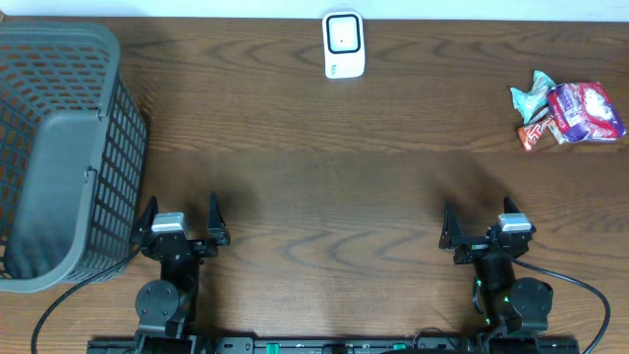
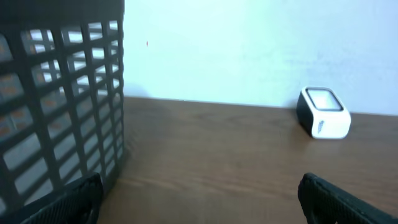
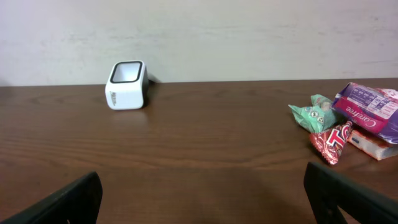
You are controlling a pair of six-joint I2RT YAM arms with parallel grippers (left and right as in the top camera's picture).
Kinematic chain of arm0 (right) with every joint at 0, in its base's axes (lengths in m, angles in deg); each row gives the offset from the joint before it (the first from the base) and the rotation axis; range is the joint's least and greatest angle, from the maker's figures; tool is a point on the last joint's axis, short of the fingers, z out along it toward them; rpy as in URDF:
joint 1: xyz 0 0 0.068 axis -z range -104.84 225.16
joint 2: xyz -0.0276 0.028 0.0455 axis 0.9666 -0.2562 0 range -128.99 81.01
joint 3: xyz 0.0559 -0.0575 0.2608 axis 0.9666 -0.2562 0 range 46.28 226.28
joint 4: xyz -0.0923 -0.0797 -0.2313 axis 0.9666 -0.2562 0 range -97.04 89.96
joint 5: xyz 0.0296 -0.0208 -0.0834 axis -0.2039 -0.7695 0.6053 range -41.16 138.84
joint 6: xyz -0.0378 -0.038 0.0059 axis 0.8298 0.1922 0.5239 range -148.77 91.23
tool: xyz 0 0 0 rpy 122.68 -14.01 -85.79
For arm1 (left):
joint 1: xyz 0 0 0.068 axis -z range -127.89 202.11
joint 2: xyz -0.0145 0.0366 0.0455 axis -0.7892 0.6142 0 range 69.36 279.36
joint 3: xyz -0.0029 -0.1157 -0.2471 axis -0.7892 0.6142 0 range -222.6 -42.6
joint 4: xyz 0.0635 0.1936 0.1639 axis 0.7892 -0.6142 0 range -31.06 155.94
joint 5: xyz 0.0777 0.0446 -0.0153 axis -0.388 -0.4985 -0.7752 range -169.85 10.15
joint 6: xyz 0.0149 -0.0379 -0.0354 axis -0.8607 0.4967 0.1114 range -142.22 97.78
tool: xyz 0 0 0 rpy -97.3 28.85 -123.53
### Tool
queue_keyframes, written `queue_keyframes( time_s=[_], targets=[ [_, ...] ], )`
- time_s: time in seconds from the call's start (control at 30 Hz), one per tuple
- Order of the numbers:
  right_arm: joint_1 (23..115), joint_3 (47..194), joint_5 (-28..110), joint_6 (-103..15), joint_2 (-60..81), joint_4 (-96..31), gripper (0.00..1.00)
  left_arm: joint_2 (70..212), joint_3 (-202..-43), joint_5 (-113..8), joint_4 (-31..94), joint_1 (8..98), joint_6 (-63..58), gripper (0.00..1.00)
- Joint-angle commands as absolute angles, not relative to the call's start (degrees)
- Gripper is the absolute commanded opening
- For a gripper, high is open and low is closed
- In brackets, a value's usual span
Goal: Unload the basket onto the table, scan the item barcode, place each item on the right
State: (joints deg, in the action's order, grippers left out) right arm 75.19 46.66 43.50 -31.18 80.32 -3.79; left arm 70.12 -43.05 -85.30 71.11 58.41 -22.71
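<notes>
A white barcode scanner (image 1: 344, 44) with a dark window stands at the table's far edge, also seen in the left wrist view (image 2: 324, 113) and the right wrist view (image 3: 127, 85). Packaged items lie at the far right: a purple and pink packet (image 1: 587, 111) (image 3: 371, 111), a teal wrapper (image 1: 531, 95) (image 3: 316, 112) and a red wrapper (image 1: 534, 134) (image 3: 334, 142). My left gripper (image 1: 181, 220) (image 2: 200, 193) and right gripper (image 1: 484, 224) (image 3: 205, 193) rest near the front edge, both open and empty, far from the items.
A large grey plastic basket (image 1: 61, 147) (image 2: 59, 99) fills the left side of the table, close to my left gripper. The table is dark wood (image 1: 324, 177).
</notes>
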Motion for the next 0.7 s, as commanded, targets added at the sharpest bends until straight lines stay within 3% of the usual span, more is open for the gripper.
queue_keyframes(
  time_s=[0.0, 0.2, 0.33, 0.67],
  targets=[
    [75.5, 46.6, 43.8, -31.9, 80.7, -4.1, 0.99, 69.5, -42.8, -84.3, 71.3, 57.4, -24.2, 0.99],
    [75.5, 46.6, 43.8, -31.9, 80.7, -4.1, 0.99, 69.5, -42.8, -84.2, 69.7, 54.7, -25.9, 0.99],
    [75.5, 46.6, 43.8, -31.9, 80.7, -4.1, 0.99, 69.4, -42.8, -82.9, 61.5, 52.8, -26.8, 0.99],
    [75.5, 46.6, 43.8, -31.9, 80.7, -4.1, 0.99, 69.4, -42.8, -79.2, 61.9, 49.9, -27.3, 0.99]
  ],
)
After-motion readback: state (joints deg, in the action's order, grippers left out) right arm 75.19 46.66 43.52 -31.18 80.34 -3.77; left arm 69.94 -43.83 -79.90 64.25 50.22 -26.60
